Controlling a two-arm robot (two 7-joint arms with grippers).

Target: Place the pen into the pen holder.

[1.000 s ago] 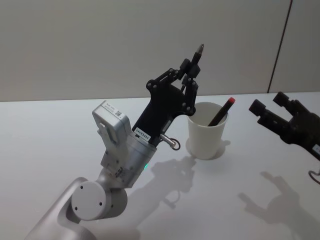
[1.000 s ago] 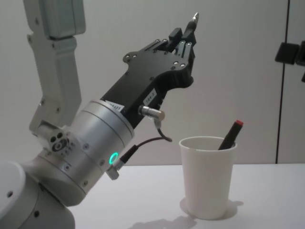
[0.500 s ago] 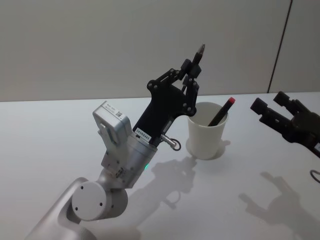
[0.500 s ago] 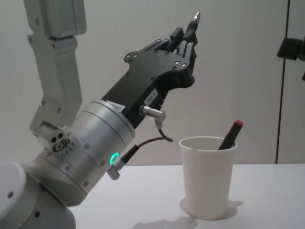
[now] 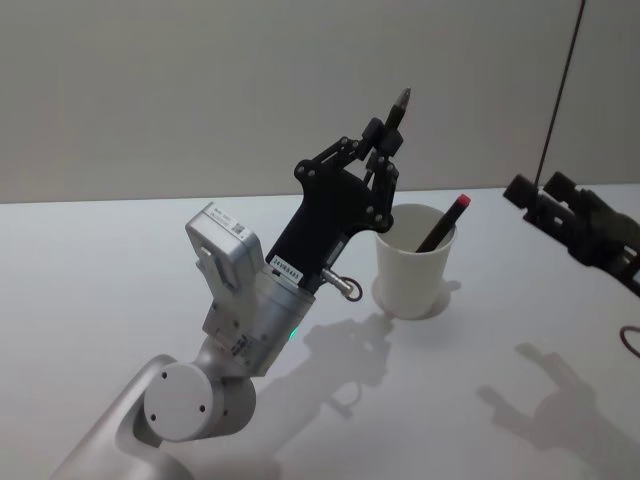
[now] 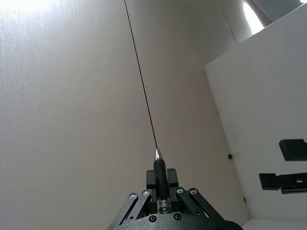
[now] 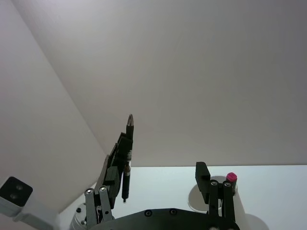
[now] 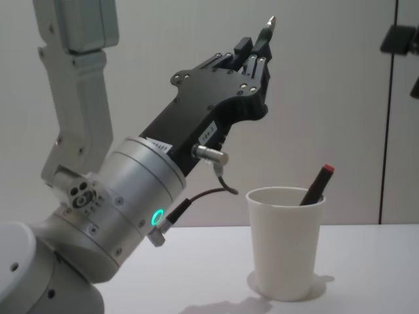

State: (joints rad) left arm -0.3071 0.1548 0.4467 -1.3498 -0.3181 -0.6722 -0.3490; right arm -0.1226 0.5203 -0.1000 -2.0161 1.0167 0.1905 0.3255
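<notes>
1. We see the slim dark pen with a silver tip (image 5: 400, 104) pointing upward, pinched between the jaws of the left gripper (image 5: 383, 140), higher than the pen holder and toward its left side.
2. The pen holder (image 5: 412, 275), a plain white paper cup, stands on the white tabletop (image 5: 100, 260) with a black red-capped pen (image 5: 445, 222) leaning inside.
3. The right gripper (image 5: 536, 188) hovers to the right, jaws spread.
4. A pale grey wall (image 5: 200, 80) with a thin dark seam (image 5: 560, 90) rises behind.
</notes>
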